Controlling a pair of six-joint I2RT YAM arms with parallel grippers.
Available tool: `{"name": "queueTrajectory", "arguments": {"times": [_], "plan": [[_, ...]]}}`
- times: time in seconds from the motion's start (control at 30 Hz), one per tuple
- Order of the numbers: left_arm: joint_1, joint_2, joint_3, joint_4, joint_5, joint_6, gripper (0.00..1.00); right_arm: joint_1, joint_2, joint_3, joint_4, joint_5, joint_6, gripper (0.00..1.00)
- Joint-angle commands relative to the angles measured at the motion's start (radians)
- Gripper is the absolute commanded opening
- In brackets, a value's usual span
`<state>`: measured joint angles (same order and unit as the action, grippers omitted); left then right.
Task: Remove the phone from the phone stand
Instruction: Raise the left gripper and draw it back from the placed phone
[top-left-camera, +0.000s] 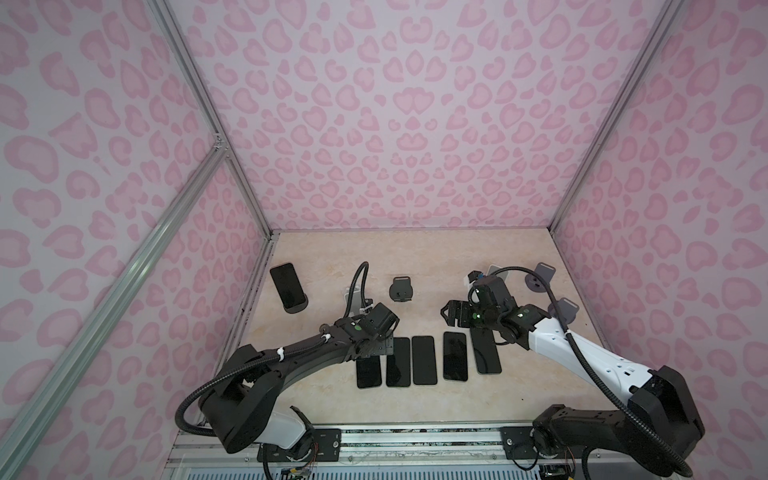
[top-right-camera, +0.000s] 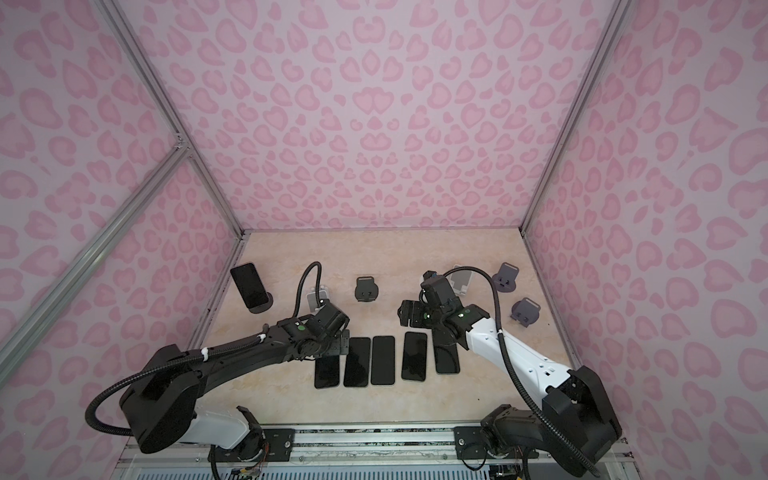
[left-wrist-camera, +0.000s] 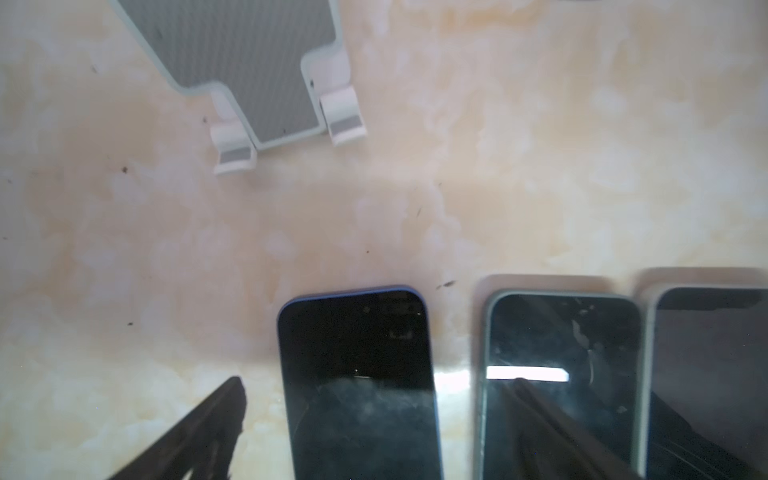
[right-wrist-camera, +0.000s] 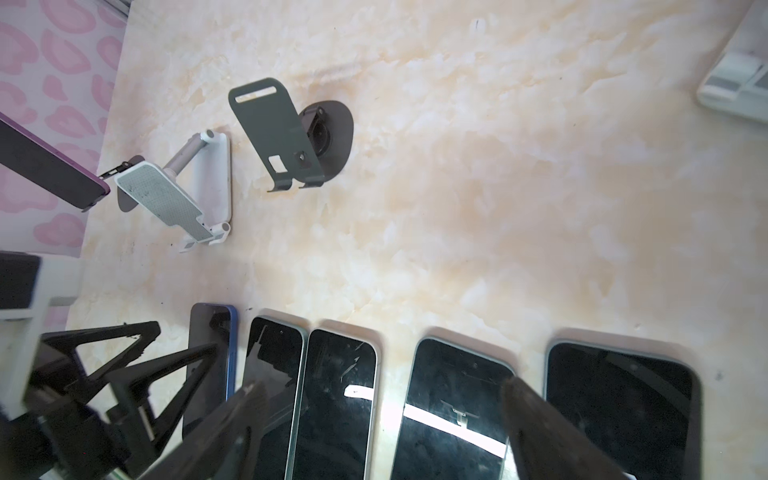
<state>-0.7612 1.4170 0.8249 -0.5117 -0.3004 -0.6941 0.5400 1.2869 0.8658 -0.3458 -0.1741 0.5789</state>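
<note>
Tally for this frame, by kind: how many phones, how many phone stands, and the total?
Phones lying flat: 5
Phone on a stand: 1
Stand holding that phone: 1
Empty stands: 5
Total: 12

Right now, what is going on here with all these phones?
Two robot arms are taking phones off stands. Five phones lie flat in a row near the arms. The left arm has its jaws open over the leftmost one, gripping nothing; the right arm hovers over the row's right side, jaws open too. One phone leans on its stand at far left; the other stands in view are empty.
</note>
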Motion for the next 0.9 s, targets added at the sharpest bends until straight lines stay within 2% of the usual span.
{"name": "queueTrajectory", "arguments": {"times": [0.0,0.13,0.27,0.43,0.6,0.87], "plan": [[-0.001,-0.050,0.026,-0.066,-0.013,0.028,0.98,-0.009,-0.005,0.013,-0.028,0.012,-0.024,0.91],[0.000,-0.122,0.043,-0.101,-0.024,0.026,0.98,-0.022,-0.017,0.027,-0.050,0.016,-0.038,0.91],[-0.001,-0.257,0.039,-0.119,-0.066,0.008,0.98,-0.033,-0.040,0.028,-0.063,0.024,-0.045,0.91],[-0.001,-0.448,0.010,-0.188,-0.183,-0.057,0.99,-0.035,-0.049,0.019,-0.059,0.022,-0.035,0.91],[-0.001,-0.640,-0.060,-0.279,-0.305,-0.193,0.99,-0.028,-0.044,-0.011,-0.022,0.010,-0.007,0.91],[-0.001,-0.844,-0.070,-0.384,-0.390,-0.239,1.00,-0.012,-0.062,-0.061,0.064,0.010,0.004,0.90]]}}
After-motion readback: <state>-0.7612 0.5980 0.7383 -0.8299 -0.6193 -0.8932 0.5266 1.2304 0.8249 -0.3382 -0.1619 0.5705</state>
